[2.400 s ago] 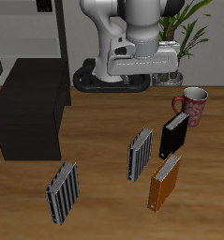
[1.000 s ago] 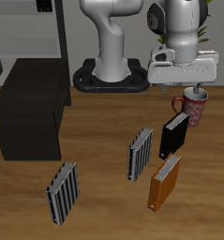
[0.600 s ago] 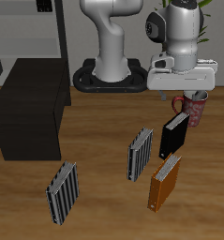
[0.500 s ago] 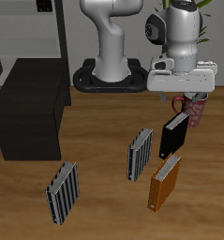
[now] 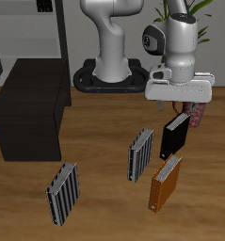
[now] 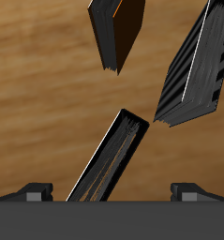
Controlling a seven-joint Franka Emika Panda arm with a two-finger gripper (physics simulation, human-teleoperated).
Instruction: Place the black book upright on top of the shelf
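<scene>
The black book [image 5: 174,137] stands upright on the table, in front of the red mug [image 5: 198,114]. My gripper [image 5: 181,110] hangs just above the book's top edge, open and empty. In the wrist view the black book [image 6: 110,159] lies between my two fingertips [image 6: 35,190], seen from above with its pale page edge showing. The shelf [image 5: 29,118], a large low black cabinet with a flat top, sits far across the table from the book.
An orange-brown book [image 5: 164,183] stands just in front of the black book, and a grey striped book [image 5: 140,153] stands beside it. Another striped book [image 5: 62,193] is near the front edge. A light grey rack [image 5: 29,28] stands behind the shelf.
The arm swung from the table's middle over to the black book and came down. The gripper now hangs lower, close above the book's top.
</scene>
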